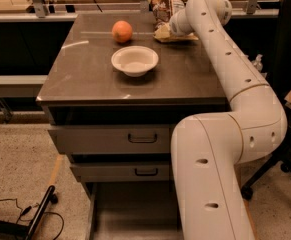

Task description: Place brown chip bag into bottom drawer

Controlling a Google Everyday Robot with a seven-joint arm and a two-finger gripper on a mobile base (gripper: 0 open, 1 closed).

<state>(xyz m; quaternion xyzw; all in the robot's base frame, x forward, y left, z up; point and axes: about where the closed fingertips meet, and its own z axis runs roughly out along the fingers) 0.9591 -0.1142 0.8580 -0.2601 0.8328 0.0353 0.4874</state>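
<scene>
The brown chip bag (163,5) stands at the back edge of the dark tabletop (85,79), crinkly brown and cream with a pale yellow lower edge. My gripper (171,24) is at the end of the white arm (235,74), which reaches over the table's right side; it is right against the bag's lower right part and mostly hidden by the wrist. The bottom drawer (91,215) is pulled out at floor level below the cabinet, a shallow grey tray, partly covered by my arm's lower segment.
An orange (122,31) and a white bowl (134,60) sit on the tabletop left of the bag. Two grey drawers with black handles (142,138) (146,172) are shut. A black chair (290,49) stands at right. Cables and a black pole (39,213) lie on the floor at left.
</scene>
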